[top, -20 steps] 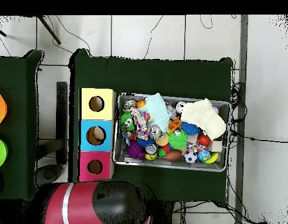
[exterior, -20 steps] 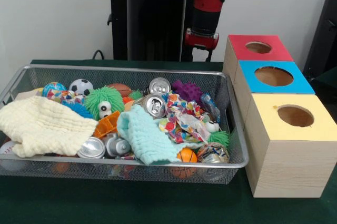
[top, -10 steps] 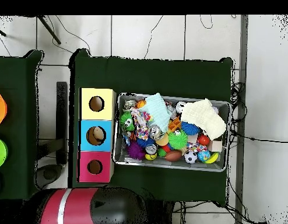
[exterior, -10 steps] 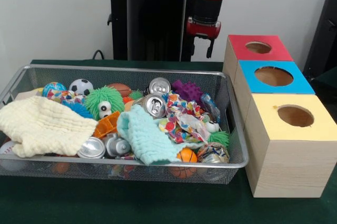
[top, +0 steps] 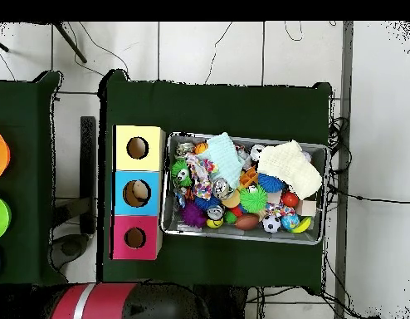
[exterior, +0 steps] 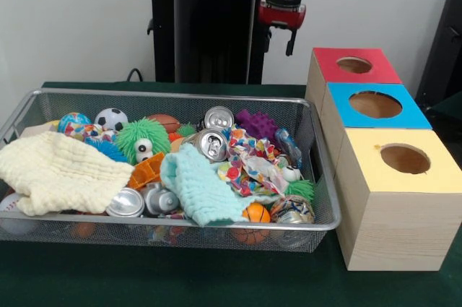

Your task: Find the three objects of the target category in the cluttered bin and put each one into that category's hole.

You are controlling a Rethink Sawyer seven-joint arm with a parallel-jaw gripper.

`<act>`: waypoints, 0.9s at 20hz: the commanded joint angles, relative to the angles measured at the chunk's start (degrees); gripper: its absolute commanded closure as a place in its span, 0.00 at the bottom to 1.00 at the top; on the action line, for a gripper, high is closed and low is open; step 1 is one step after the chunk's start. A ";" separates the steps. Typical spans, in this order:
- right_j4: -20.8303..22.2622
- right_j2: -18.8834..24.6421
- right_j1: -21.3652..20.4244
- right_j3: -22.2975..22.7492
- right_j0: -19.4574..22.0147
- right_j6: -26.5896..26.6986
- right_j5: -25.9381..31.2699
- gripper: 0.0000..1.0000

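Observation:
A wire mesh bin (exterior: 180,225) holds a jumble of toys, cans and cloths. Silver cans lie at its middle (exterior: 211,144), at its back (exterior: 219,117) and near its front (exterior: 126,203). Among them sit a soccer ball (exterior: 111,118), a brown football (exterior: 164,122) and a small orange basketball (exterior: 255,213). A yellow cloth (exterior: 61,171) and a mint cloth (exterior: 202,188) cover part of the pile. My gripper (exterior: 279,40) hangs open and empty high behind the bin's back right corner. The overhead view shows only the arm (top: 125,303).
Three wooden boxes with round holes stand in a row beside the bin: red-topped (exterior: 328,68), blue-topped (exterior: 415,115) and yellow-topped (exterior: 375,170). Overhead they are the yellow (top: 125,137), blue (top: 123,193) and red (top: 121,237) boxes left of the bin (top: 241,237).
The arm has risen and drawn back from the table; the gripper is higher in the front view. Nothing in the bin has moved.

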State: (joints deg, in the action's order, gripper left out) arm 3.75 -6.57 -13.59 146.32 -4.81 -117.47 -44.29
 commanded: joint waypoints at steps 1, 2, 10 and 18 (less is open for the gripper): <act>0.88 1.75 -1.81 3.57 1.44 -12.26 4.60 0.00; 0.95 1.71 -1.49 3.42 1.37 -12.41 4.28 0.00; 3.96 -0.77 0.99 4.99 1.07 -14.19 0.50 0.00; 10.29 -5.45 8.32 0.55 4.95 -13.37 -3.03 0.00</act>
State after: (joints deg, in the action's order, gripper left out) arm 10.28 -7.18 -14.03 148.42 -3.77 -117.47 -48.36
